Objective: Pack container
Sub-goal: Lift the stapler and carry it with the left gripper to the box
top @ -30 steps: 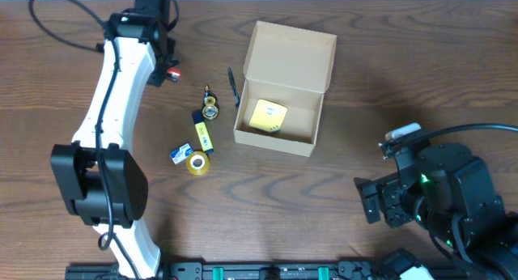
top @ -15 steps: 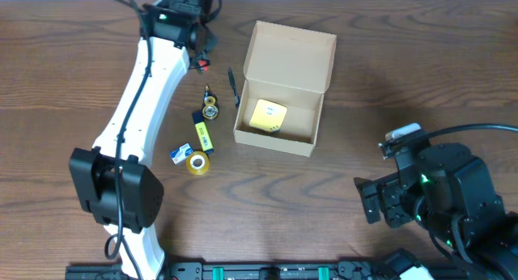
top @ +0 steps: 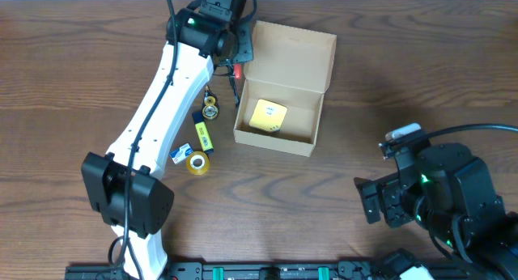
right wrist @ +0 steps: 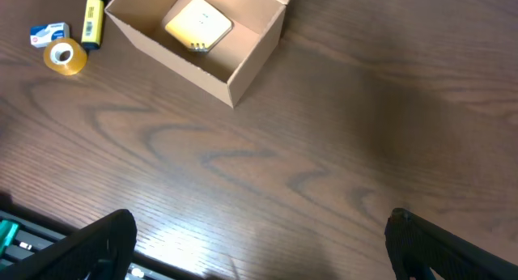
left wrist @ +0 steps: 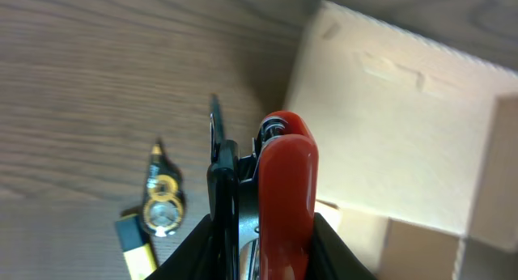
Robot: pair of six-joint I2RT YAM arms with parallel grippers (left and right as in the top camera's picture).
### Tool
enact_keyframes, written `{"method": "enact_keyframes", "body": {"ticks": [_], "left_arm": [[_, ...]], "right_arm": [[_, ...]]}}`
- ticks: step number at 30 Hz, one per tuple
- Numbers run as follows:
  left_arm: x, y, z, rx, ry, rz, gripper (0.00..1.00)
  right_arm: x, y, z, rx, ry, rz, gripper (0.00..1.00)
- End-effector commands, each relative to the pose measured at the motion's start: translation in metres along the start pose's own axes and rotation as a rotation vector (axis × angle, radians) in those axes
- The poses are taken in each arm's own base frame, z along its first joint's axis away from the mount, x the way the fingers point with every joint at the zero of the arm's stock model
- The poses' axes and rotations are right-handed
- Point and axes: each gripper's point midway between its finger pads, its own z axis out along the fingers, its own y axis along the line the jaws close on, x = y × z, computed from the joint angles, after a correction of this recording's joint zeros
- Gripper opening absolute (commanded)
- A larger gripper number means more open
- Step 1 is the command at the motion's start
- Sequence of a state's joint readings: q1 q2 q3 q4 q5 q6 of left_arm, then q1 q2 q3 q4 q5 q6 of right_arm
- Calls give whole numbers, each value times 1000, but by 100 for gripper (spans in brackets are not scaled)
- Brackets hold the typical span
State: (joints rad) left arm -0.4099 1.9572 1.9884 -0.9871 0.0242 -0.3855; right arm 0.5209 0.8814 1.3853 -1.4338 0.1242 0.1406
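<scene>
The container [top: 279, 136] is a tan cardboard box with its flap lid [top: 293, 55] open toward the far side; a yellow-cream pad [top: 267, 116] lies inside. It also shows in the right wrist view [right wrist: 243, 65] and the left wrist view [left wrist: 405, 134]. My left gripper [top: 240, 60] is shut on a red and black tool [left wrist: 287, 191], held above the box's far left corner. My right gripper [right wrist: 259, 256] is open and empty over bare table at the front right, far from the box.
Left of the box lie a black pen [top: 233, 90], a small gold and black round item [top: 211, 110], a yellow and blue highlighter [top: 202, 133], a blue and white eraser [top: 180, 153] and a yellow tape roll [top: 197, 163].
My left arm has swung right from the table's far left to the box's far left corner, carrying the red and black tool. The right arm has not moved.
</scene>
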Motion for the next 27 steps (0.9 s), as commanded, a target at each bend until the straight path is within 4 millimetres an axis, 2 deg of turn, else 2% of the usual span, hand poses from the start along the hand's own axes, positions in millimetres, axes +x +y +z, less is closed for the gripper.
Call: {"method": "enact_keyframes", "body": {"ticks": [1, 10, 18, 23, 27], "left_arm": [[4, -23, -6, 109, 24, 79, 6], [25, -61, -7, 163, 54, 101, 6], [55, -102, 23, 220, 146, 65, 6], [78, -118, 46, 221, 208, 71, 6], [98, -131, 57, 248, 269, 98, 6]], "right_arm": [[0, -2, 0, 9, 0, 0, 99], [0, -2, 0, 10, 0, 0, 99], [0, -2, 0, 10, 1, 0, 99], [0, -2, 0, 10, 0, 0, 99], [0, -2, 0, 10, 0, 0, 99]]}}
